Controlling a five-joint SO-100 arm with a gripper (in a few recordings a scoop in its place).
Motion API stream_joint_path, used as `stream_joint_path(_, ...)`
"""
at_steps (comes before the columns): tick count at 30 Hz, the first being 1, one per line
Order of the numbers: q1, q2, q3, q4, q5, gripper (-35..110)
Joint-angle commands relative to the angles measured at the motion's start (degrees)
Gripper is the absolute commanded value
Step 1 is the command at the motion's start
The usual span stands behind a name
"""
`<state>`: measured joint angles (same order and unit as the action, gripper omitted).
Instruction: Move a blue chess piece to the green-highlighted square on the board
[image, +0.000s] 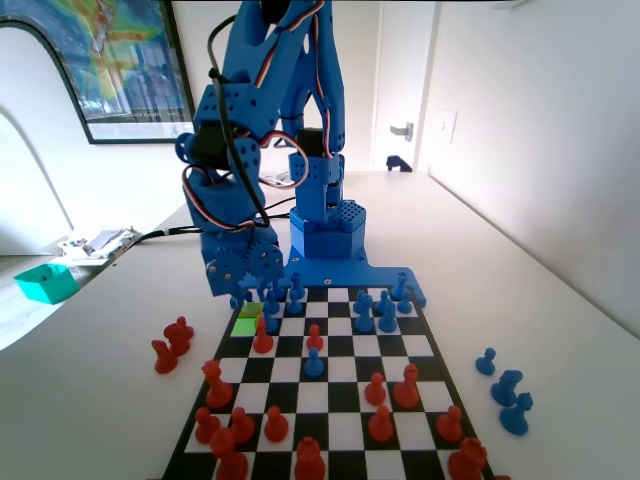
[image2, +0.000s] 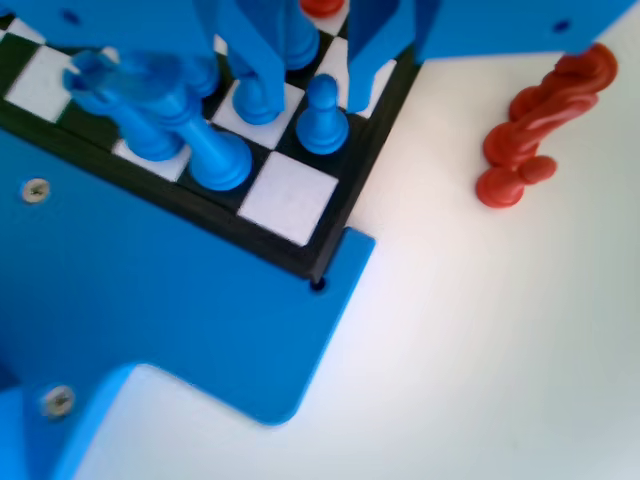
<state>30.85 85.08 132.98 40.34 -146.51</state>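
Blue pawn (image2: 323, 116) upright between open fingers (image2: 312, 75), seemingly untouched, board (image2: 338, 215) corner.

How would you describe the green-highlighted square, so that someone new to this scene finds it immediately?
In the fixed view, start at the blue arm's base, at the far end of the board. The green-highlighted square lies near the far left corner, below the lowered gripper. It is bright lime; the square behind it is duller olive-yellow.

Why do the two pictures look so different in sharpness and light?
Fixed view: bright daylight washes out the walls, yet the board and green square stay fairly crisp. Wrist view: close up, the tall blue pieces and pincer blur; the pawn is soft too.
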Motion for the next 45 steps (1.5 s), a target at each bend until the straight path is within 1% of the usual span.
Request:
stream_joint_path(1, 1.41, 1.05, 1.23, -1.14, -1.41, 13)
stream_joint_path(9, 2.64, 1.05, 1.93, -2.46, -3.08, 12)
stream_joint_path(12, 2.81, 1.05, 2.81, -3.16, -4.13, 9)
stream_joint_path(17, 3.08, 1.14, 4.13, -5.71, -6.06, 1)
stream_joint_path(23, 3.25, 1.14, 3.96, -5.45, -6.06, 1)
stream_joint_path(25, 3.08, 1.23, 2.37, -3.25, -5.27, 1)
stream_joint_path(28, 2.02, 1.23, -2.72, 3.69, -2.90, 1)
stream_joint_path(33, -0.70, -0.44, -14.15, 14.85, 3.96, 1)
stream_joint_path(36, -2.20, -4.13, -21.45, 19.16, 8.61, 1)
stream_joint_path(38, -2.90, -5.98, -24.70, 19.86, 11.43, 1)
stream_joint_path(45, -4.31, -10.63, -29.97, 18.90, 16.52, 1)
